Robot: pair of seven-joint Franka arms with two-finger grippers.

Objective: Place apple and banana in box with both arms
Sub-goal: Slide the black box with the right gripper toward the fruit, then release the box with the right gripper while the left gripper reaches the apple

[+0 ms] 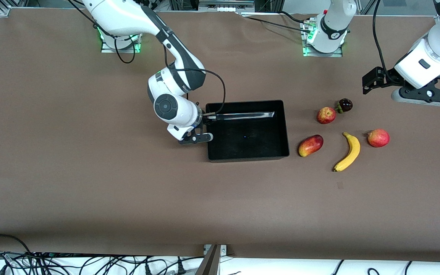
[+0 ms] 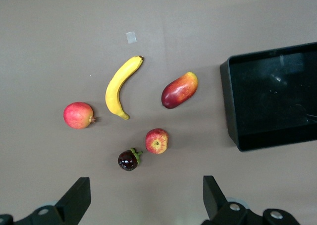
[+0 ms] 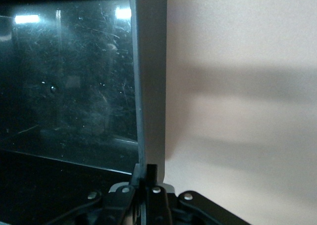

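The apple (image 1: 326, 115) lies on the brown table, toward the left arm's end from the black box (image 1: 285, 128). The banana (image 1: 348, 152) lies nearer the front camera than the apple. My right gripper (image 1: 205, 117) is shut on the box's wall at the right arm's end; the right wrist view shows its fingers (image 3: 147, 171) pinching that wall (image 3: 148, 86). My left gripper (image 1: 426, 95) is open and empty, up in the air over bare table past the fruits. The left wrist view shows the gripper (image 2: 146, 185), the apple (image 2: 157, 140), the banana (image 2: 120, 87) and the box (image 2: 229, 106).
A dark mangosteen (image 1: 345, 105) lies close beside the apple. A red-yellow mango-like fruit (image 1: 310, 145) lies between box and banana. A pinkish-red round fruit (image 1: 378, 138) lies beside the banana toward the left arm's end. Nothing lies inside the box.
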